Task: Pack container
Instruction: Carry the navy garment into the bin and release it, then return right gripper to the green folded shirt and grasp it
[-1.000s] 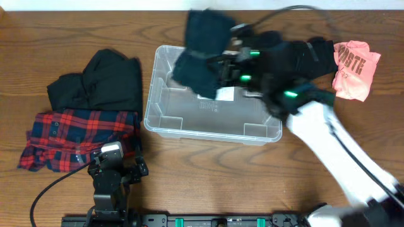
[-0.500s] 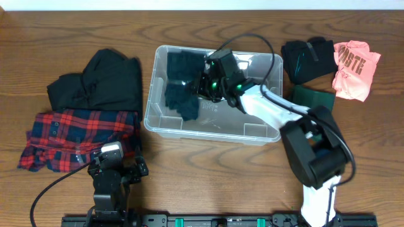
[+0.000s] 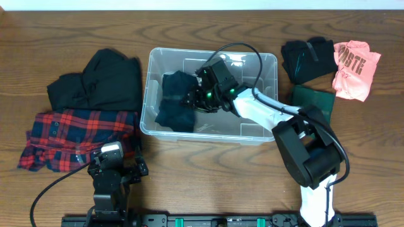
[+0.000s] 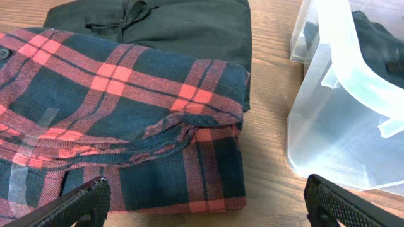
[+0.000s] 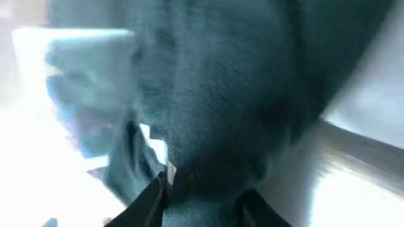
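Brown wooden table (image 3: 208, 180); container (image 3: 211, 134) mid-table; left gripper (image 4: 208, 203) jaws apart; right gripper (image 3: 196, 98) grip unclear, blurred

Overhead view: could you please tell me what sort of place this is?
Likely a robot lab workstation for packing clothes: a wooden table, a clear container holding a dark garment, a plaid shirt waiting alongside.

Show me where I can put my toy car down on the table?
Bare wood lies in front of the container, between the plaid shirt and the right arm, and along the far edge. Its left half is crowded with dark cloth and the right claw.
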`<state>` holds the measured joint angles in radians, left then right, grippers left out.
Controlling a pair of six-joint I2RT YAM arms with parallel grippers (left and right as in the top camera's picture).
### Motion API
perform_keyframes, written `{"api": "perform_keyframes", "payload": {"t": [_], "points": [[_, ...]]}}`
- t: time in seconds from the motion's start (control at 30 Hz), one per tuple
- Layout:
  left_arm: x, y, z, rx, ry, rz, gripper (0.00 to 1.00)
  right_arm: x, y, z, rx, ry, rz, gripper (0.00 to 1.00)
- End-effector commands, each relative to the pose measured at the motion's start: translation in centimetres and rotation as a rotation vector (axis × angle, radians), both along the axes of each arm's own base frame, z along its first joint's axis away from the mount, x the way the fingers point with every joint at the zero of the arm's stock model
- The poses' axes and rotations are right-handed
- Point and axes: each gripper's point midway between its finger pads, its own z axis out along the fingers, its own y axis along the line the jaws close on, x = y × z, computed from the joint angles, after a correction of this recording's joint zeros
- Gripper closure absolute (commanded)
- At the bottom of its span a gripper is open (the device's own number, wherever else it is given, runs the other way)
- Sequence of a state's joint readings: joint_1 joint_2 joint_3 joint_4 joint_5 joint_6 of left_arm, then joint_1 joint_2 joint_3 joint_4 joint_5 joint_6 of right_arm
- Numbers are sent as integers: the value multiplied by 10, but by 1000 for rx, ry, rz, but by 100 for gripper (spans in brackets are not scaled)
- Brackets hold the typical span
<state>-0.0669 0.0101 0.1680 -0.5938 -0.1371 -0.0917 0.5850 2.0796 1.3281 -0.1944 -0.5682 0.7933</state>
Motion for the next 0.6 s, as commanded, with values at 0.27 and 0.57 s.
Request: {"api": "perform_keyframes", "payload": {"t": [0.27, 0.57], "points": [[0, 2, -4, 14, 7, 3, 2, 23, -158, 163, -417, -523, -149, 43], [0, 2, -4, 13, 7, 3, 2, -22, -374, 214, -598, -393, -618, 13]]}}
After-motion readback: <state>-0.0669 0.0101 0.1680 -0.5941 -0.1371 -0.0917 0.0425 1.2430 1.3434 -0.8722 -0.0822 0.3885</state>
